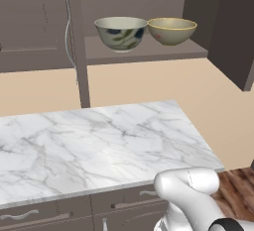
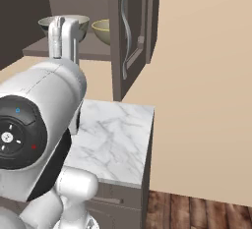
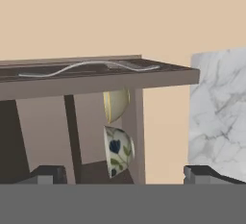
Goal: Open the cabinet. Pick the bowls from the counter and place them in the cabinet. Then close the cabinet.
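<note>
Cabinet shelf: two bowls in place.
Grey-cream leaf-marked bowl point(image 1: 120, 33) and mustard-yellow bowl point(image 1: 172, 30) stand upright, just beside each other, on the cabinet shelf point(image 1: 149, 52).

Lighting and picture quality: rendered kitchen, even and bright.

Flat, diffuse light with no evident source; beige wall uniformly lit, without gradient. Counter point(image 1: 99, 141) bright, with a faint pale sheen near its middle, no hard glare. Cabinet point(image 1: 144, 51) interior dim; soft shade beneath the leaf-marked bowl point(image 1: 120, 32) and the yellow bowl point(image 1: 172, 30) on the shelf, no sharp cast shadows. Silver door handle point(image 2: 126, 31) shows a mild highlight. Arm casing in the right base view softly shaded, close to the lens. All views slightly soft, low in resolution, edges jagged along door lines. Hand view rolled sideways; straight lines stay straight to the borders.
</note>
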### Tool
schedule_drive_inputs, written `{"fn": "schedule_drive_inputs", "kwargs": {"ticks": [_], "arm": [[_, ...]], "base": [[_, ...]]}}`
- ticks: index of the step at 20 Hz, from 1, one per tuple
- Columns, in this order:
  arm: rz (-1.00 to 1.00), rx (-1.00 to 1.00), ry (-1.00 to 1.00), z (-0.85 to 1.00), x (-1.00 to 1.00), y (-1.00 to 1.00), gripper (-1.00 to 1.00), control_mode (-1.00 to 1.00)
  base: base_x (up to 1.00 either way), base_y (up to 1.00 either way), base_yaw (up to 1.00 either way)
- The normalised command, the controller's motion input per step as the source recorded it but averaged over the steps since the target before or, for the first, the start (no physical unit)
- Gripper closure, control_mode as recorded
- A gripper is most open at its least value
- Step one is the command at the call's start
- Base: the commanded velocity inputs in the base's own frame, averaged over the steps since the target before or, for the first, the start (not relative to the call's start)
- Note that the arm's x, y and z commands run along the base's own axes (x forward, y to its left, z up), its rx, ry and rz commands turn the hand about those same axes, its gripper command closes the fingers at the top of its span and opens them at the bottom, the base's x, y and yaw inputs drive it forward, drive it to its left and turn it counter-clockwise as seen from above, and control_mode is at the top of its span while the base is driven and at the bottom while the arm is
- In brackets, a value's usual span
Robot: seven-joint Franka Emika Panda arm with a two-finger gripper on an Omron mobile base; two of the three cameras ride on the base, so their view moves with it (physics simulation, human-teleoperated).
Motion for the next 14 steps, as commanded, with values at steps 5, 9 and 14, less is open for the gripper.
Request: {"fn": "schedule_drive_inputs", "kwargs": {"ticks": [5, 9, 14], "arm": [[0.21, 0.02, 0.00, 0.00, 0.00, -0.21, -1.00, -1.00], [0.21, 0.08, -0.03, -0.10, 0.01, -0.06, -1.00, -1.00], [0.26, 0.15, -0.09, -0.33, 0.17, -0.12, -1.00, -1.00]], "base": [[0.00, 0.00, 0.00], [0.00, 0.00, 0.00], [0.00, 0.00, 0.00]]}}
